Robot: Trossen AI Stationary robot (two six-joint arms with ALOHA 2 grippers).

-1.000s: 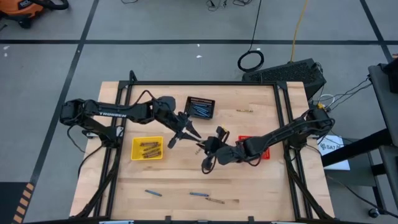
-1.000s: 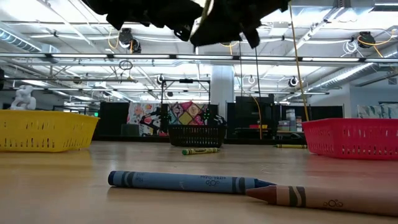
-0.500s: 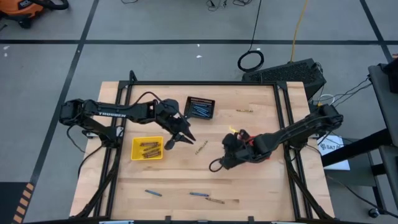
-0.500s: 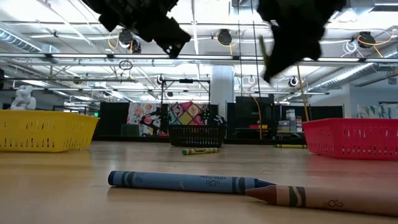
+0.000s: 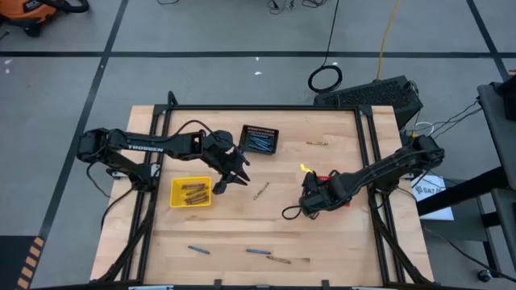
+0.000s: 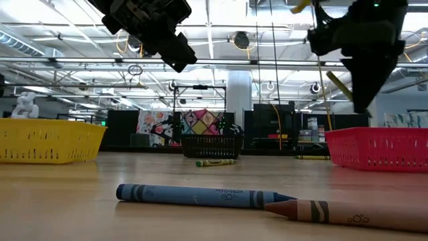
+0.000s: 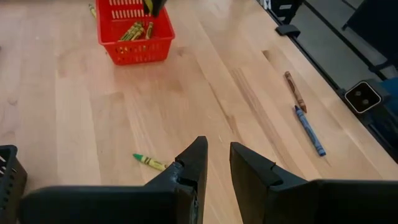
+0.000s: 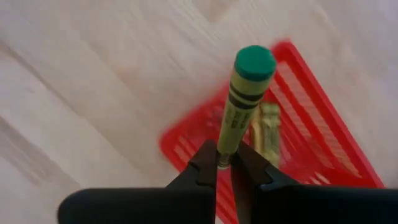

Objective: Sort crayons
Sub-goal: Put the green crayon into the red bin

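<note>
The right gripper (image 5: 307, 208), which had been high over the middle of the pale wooden table (image 5: 339, 242) beside the left one a second earlier, had swung out toward the red mesh basket (image 5: 345, 200) and now hung at its near edge, so the carry looked almost finished and only the drop remained. Its 2 dark fingers (image 8: 205, 167) were pinched tight on the butt of a yellow-green paper-wrapped crayon with a green tip (image 8: 244, 94), which stood straight out past the jaws with the basket directly beyond it in the right wrist view; a few more olive crayons already lay inside. From table height the same stick showed as a slanted olive sliver just below the dark wrist, above the basket's rim. The left gripper (image 5: 228, 178) had drawn back a little toward the yellow mesh basket (image 5: 176, 196) and hovered clear of the wood, its jaws parted by a narrow gap and holding nothing. The likeliest next pick for it, 1 loose yellow-green crayon (image 7: 148, 161), lay flat on the boards just ahead of those fingertips, not touching them. Blue crayons filled the black mesh basket (image 5: 272, 131), and several strays waited along the near edge, a blue crayon (image 6: 200, 195) tip to tip with a tan-brown crayon (image 6: 341, 211), so plenty of sorting was left.
</note>
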